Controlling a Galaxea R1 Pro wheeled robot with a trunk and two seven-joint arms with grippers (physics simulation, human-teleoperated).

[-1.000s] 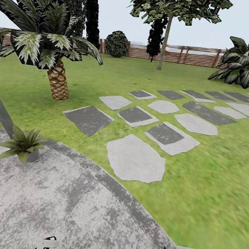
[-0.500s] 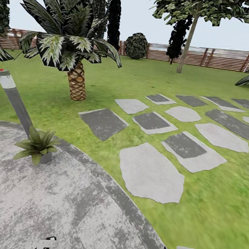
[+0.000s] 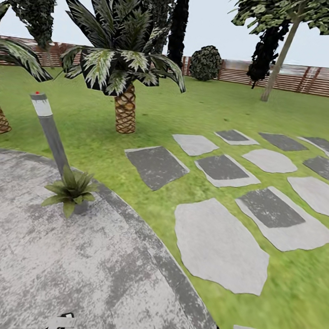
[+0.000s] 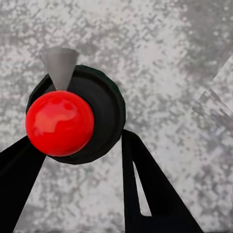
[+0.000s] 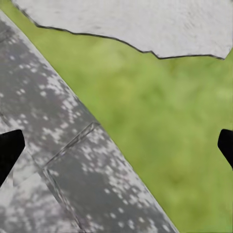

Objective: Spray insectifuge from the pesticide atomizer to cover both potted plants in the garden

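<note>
Potted plant (image 3: 71, 193) on patio edge | left tool (image 4: 82, 160) pinching atomizer (image 4: 75, 114) | right tool (image 5: 116, 145) spread

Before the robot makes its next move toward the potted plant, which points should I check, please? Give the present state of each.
1. Pesticide atomizer held: dark bottle with a red knob between the left gripper jaws, both apparently touching it: ok.
2. Right gripper free: jaws wide apart, nothing between: ok.
3. One potted plant in sight, at the patio edge beside the bollard lamp: ok.
4. Second plant located: cannot tell.
5. Atomizer aimed at the plant: not ok, it is over bare paving.
</note>
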